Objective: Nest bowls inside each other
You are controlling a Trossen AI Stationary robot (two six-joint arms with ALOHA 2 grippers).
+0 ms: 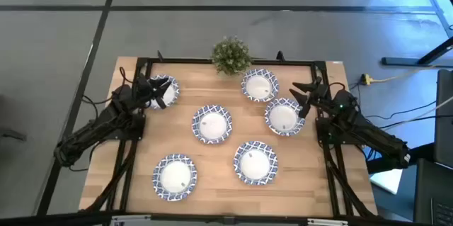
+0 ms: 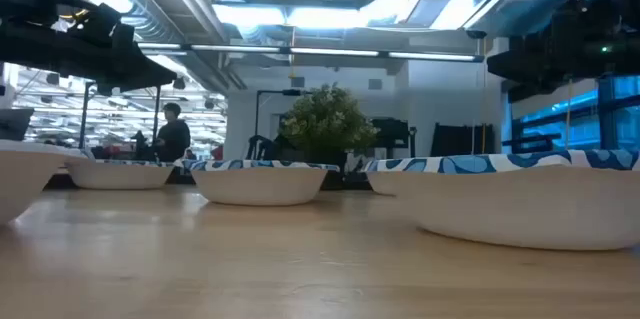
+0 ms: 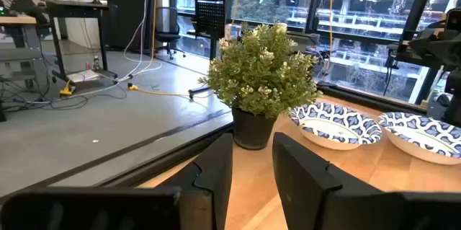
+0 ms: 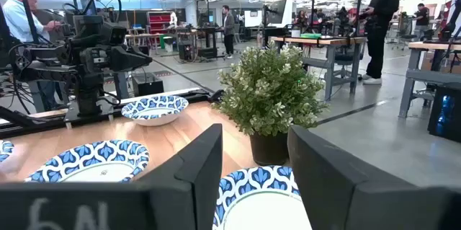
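Six alike bowls, white inside with blue-and-white rims, sit upright on the wooden table: far-left bowl (image 1: 168, 93), middle bowl (image 1: 212, 123), far bowl (image 1: 260, 85), right bowl (image 1: 284, 116), two near bowls (image 1: 255, 162) (image 1: 174, 176). My left gripper (image 1: 154, 90) (image 3: 252, 165) hovers open above the far-left bowl's left part. My right gripper (image 1: 303, 100) (image 4: 252, 179) hovers open just right of the right bowl, fingers pointing at the far bowl (image 4: 261, 197). In the low view both arms hang well above the bowls (image 2: 262, 181).
A small green potted plant (image 1: 231, 56) (image 3: 263, 71) (image 4: 270, 100) stands at the table's far edge between the two arms. A black frame (image 1: 233, 61) runs along the table's edges. Bare wood shows between the bowls. People stand in the room beyond.
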